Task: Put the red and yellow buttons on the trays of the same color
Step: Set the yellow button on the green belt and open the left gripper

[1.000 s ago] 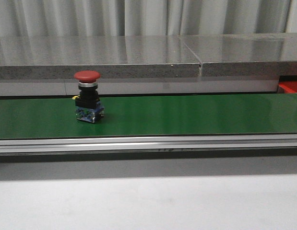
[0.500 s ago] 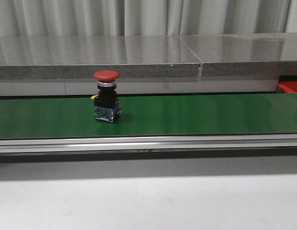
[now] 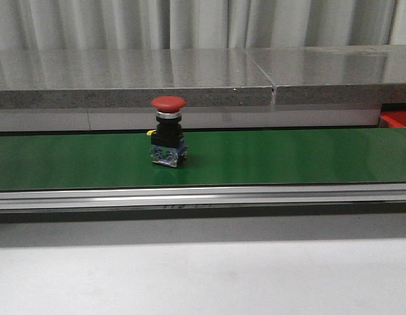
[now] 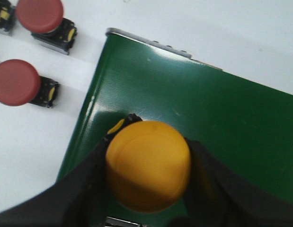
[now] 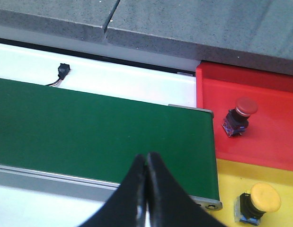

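Note:
A red button (image 3: 168,132) stands upright on the green belt (image 3: 288,157) in the front view, left of centre. My left gripper (image 4: 148,172) is shut on a yellow button (image 4: 148,170) over the belt's end (image 4: 208,113). Two more red buttons (image 4: 39,16) (image 4: 16,88) lie on the white table beside that end. My right gripper (image 5: 147,163) is shut and empty above the belt's other end (image 5: 89,123). Beyond it a red tray (image 5: 269,137) holds a red button (image 5: 240,115) and a yellow tray (image 5: 231,179) holds a yellow button (image 5: 260,202).
A grey stone ledge (image 3: 189,75) runs behind the belt. A metal rail (image 3: 203,195) edges the belt's front. A corner of the red tray (image 3: 398,119) shows at the far right of the front view. A small black connector (image 5: 63,71) lies on the white strip behind the belt.
The red button on the belt has travelled to the right, from the far left toward the centre. Neither arm shows in the front view.

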Controlling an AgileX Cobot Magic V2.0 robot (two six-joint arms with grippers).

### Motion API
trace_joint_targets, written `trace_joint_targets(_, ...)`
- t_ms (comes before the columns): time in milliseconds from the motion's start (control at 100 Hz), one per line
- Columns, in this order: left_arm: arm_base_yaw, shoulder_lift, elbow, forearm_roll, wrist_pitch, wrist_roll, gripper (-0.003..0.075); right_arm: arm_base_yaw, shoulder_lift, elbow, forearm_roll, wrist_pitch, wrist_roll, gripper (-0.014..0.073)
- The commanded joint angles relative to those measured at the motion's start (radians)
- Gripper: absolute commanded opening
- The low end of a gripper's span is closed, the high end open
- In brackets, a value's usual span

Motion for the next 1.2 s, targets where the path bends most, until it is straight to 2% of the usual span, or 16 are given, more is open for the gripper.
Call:
trace_joint_targets(0,-0.021,-0.039,-0.034,-0.012,-0.064,0.001,0.0062,0.002,-0.001,-0.025,0.022,-0.064,-0.011,-0.0067)
trace_joint_targets(570,-0.026,0.040,-0.034,-0.019,-0.059,0.001,0.0073,0.002,-0.001,-0.025,0.022,-0.064,-0.011,-0.0067)
trace_joint_targets(660,-0.026,0.040,-0.034,-0.019,-0.057,0.022,0.0153,0.002,-0.001,-0.025,0.022,-0.064,-0.011,-0.0067)
trace_joint_targets(710,-0.026,0.040,-0.034,-0.021,-0.052,0.033,0.0235,0.002,-0.001,-0.025,0.022,-0.064,-0.011,-0.0067)
trace_joint_targets(830,-0.026,0.040,-0.034,-0.028,-0.045,0.057,0.0494,0.002,-0.001,-0.025,0.022,-0.064,-0.011,-0.0067)
trace_joint_targets(900,-0.026,0.040,-0.034,-0.031,-0.043,0.062,0.0589,0.002,-0.001,-0.025,0.022,-0.064,-0.011,-0.0067)
trace_joint_targets(970,-0.026,0.040,-0.034,-0.031,-0.042,0.077,0.0624,0.002,-0.001,-0.025,0.022,-0.064,-0.011,-0.0067)
trace_joint_targets(1190,-0.026,0.027,-0.084,-0.031,-0.034,0.105,0.0622,0.002,-0.001,-0.025,0.022,-0.064,-0.011,-0.0067)
